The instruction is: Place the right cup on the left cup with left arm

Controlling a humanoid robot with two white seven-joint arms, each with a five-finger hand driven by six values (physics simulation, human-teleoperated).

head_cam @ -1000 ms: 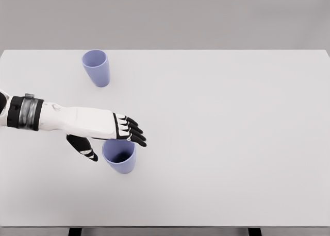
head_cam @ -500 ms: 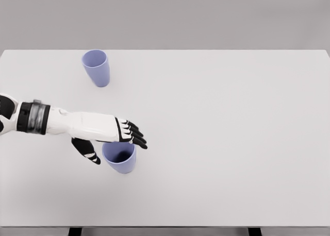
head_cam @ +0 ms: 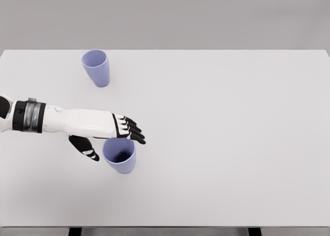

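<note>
From the head view I see two identical cups on a white table [head_cam: 232,143]. Each is a plain lavender-blue tumbler with no handle, a round open mouth, smooth walls that taper toward a narrower base, and a darker shaded interior. Both stand upright.

The near cup [head_cam: 120,156] sits toward the front left of the table. The far cup [head_cam: 96,67] sits near the back edge, well apart from the near one and slightly further left in the picture.

The left arm enters from the left edge, a white forearm with a dark grey wrist band. The left hand [head_cam: 111,130] hovers at the near cup: the black fingers [head_cam: 133,130] are extended and slightly fanned over the back of the cup's rim, and the thumb [head_cam: 83,147] hangs down just beside the cup's left wall. I see a gap between thumb and cup, so the hand is released, grasping nothing.
</note>
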